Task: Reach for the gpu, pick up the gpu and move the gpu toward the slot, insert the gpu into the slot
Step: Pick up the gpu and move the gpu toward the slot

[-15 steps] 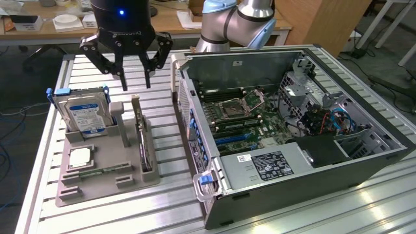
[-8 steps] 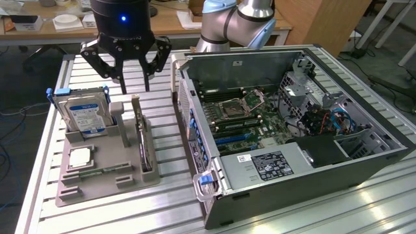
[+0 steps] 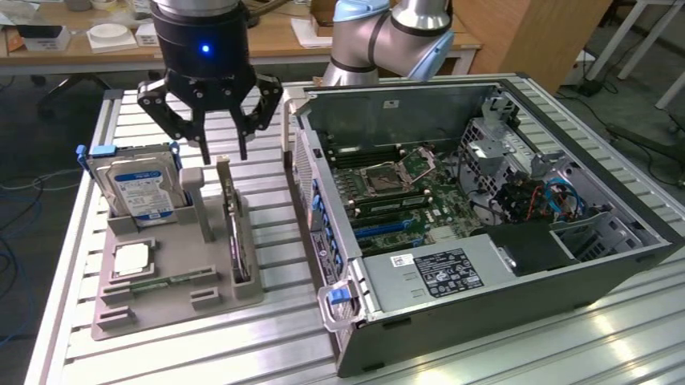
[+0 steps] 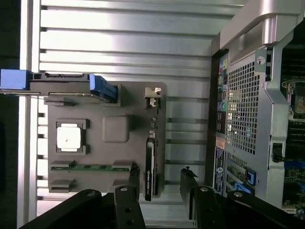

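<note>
gpu (image 3: 233, 233): stood on edge in a slot of the grey holder (image 3: 160, 301), directly beneath the jaws, which are held apart and hang just above its far end. In the wrist view the gpu (image 4: 148, 167) is seen between the two fingertips, nearer one of them. Hard drive (image 3: 134, 188): upright in the holder, to the exterior view's left of the jaws. Open computer case (image 3: 482, 208): laid on the slatted worktop (image 3: 535, 345), to the exterior view's right of the jaws.
</note>
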Robot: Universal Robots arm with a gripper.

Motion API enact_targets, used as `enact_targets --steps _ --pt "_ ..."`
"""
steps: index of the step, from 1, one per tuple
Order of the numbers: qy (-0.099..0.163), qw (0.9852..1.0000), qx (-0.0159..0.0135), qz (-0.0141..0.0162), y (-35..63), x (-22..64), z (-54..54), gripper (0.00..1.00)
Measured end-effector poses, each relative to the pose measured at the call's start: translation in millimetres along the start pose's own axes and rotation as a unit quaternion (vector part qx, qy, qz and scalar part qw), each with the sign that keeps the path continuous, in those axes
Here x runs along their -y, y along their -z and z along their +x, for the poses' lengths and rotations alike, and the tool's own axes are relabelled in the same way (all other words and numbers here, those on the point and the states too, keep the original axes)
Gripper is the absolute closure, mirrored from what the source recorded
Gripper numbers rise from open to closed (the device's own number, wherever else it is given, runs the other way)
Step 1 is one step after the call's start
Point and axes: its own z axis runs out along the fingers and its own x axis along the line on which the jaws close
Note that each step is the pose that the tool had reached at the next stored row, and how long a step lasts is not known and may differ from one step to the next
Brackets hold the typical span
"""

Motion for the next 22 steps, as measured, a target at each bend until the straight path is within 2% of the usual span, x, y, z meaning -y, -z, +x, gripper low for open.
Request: enact_targets --steps 15,22 --pt "-0.005 1.0000 -0.0016 0.0000 -26.7 12.5 0.3 0.53" --pt "-0.005 1.0000 -0.0024 0.0000 -39.3 15.4 0.3 0.53"
